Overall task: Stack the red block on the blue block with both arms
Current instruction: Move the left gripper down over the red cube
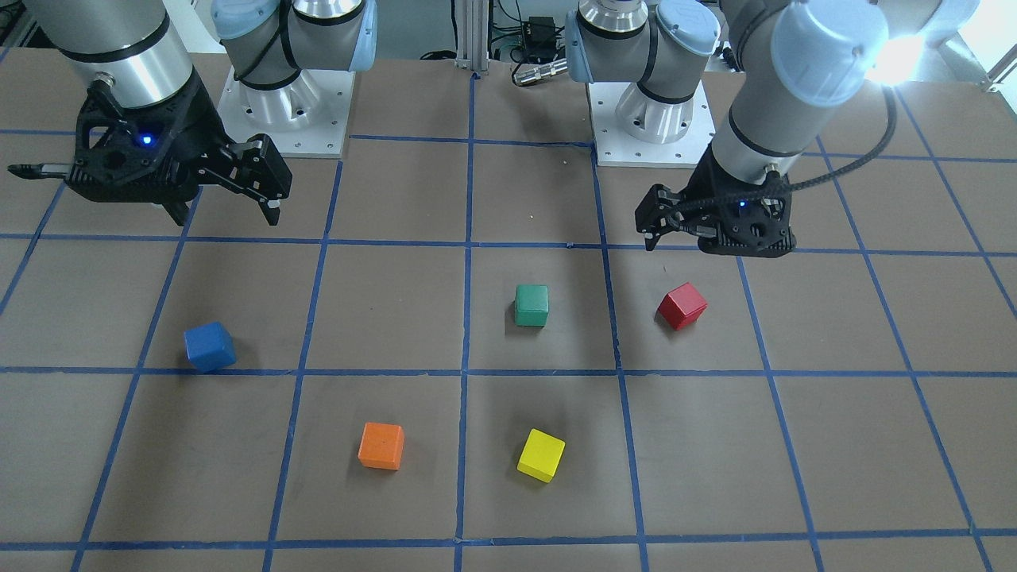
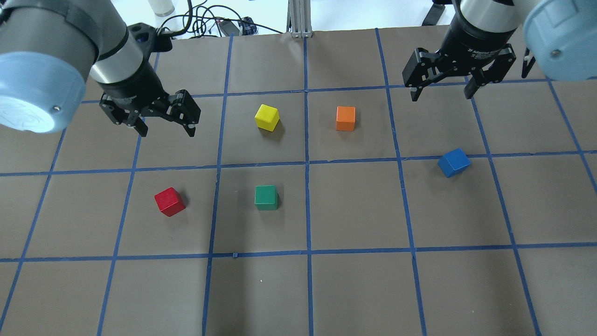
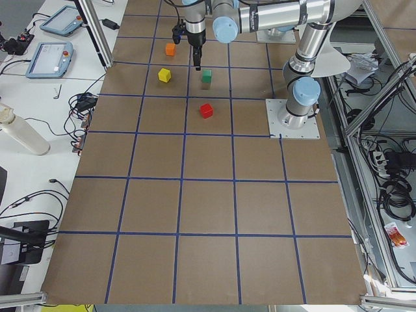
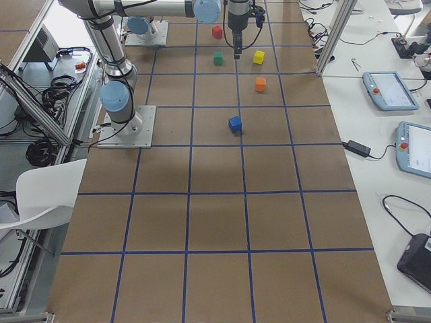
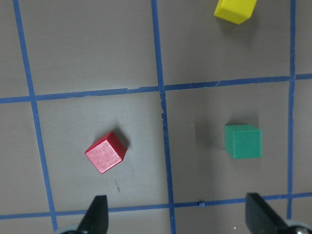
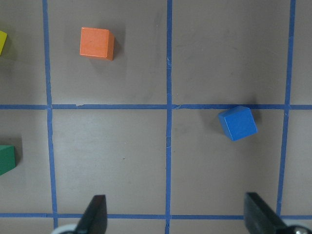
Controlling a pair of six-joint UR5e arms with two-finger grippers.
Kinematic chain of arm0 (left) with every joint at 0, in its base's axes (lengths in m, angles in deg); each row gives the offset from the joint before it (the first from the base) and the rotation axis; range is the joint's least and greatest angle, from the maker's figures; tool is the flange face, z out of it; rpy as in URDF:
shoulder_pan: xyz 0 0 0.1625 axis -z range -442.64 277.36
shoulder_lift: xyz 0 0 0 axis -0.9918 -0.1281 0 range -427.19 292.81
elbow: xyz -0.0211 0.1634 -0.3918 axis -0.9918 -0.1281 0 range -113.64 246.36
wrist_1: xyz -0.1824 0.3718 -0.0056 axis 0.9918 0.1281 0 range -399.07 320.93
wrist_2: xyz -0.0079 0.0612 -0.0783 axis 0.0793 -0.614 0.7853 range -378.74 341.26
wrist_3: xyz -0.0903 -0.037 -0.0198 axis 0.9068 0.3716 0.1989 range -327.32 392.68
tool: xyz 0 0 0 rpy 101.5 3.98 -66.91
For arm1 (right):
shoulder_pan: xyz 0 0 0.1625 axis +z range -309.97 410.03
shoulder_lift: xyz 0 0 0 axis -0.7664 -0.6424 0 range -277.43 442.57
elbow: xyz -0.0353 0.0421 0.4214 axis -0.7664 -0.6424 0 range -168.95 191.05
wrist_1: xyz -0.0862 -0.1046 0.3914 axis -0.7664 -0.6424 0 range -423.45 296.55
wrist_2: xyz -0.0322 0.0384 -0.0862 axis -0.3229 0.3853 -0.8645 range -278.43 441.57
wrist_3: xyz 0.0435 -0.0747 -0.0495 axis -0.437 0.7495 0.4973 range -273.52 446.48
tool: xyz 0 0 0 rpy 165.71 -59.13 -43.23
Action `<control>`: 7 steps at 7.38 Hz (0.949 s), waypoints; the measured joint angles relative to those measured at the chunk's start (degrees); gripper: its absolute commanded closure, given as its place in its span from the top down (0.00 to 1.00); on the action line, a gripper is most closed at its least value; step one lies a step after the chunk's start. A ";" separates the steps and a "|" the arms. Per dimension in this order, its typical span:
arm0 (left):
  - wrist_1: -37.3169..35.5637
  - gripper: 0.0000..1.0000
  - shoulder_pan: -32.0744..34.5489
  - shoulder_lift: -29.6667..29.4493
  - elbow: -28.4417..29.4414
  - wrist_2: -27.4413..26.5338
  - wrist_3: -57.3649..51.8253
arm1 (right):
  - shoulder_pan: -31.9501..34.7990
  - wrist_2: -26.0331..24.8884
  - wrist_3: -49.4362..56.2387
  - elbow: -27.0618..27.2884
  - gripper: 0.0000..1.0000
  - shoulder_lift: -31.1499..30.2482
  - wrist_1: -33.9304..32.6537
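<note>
Jaws on the left gripper [image 2: 167, 130] stand wide apart and hold nothing. It hangs above the worktop [image 2: 354, 210], touching no block. In the left wrist view its two dark fingertips [image 5: 97, 217] show at the bottom edge, spread across most of the frame, with bare worktop between them. The right gripper [image 2: 440, 95] has its jaws just as wide and just as empty, and it hangs clear of the worktop too.

The red block [image 2: 170, 201] is a small matte cube lying flat on the worktop on the robot's left side. It sits inside one square of the blue tape grid [image 2: 308, 163], turned askew to the lines, and touches neither tape nor any other block. From overhead, the left gripper is farther from the robot than the block, over the next square out. In the left wrist view the block sits ahead of the fingertips, nearer the one on that view's left.

The blue block [image 2: 454, 162] is a matte cube of the same size, flat on the worktop on the robot's right side and well apart from the red one. It is also rotated off the grid, with one upper edge right at a tape line. The right gripper hangs over the square beyond it.

The green block [image 2: 266, 197] sits in the square beside the red block. The yellow block [image 2: 267, 117] and orange block [image 2: 345, 118] lie farther out, on either side of the centre line.
</note>
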 measured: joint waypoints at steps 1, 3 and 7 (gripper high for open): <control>-6.15 1.00 -2.72 -0.16 -6.19 -0.63 -0.12 | 0.00 0.02 -0.01 0.04 1.00 0.07 -0.03; -19.18 1.00 -7.64 -1.48 -17.07 -1.88 -0.16 | 0.00 -0.01 0.11 0.05 1.00 0.24 -0.17; -27.59 1.00 -9.20 -6.57 -21.75 -1.70 3.66 | 0.00 0.06 0.11 0.54 1.00 0.00 0.20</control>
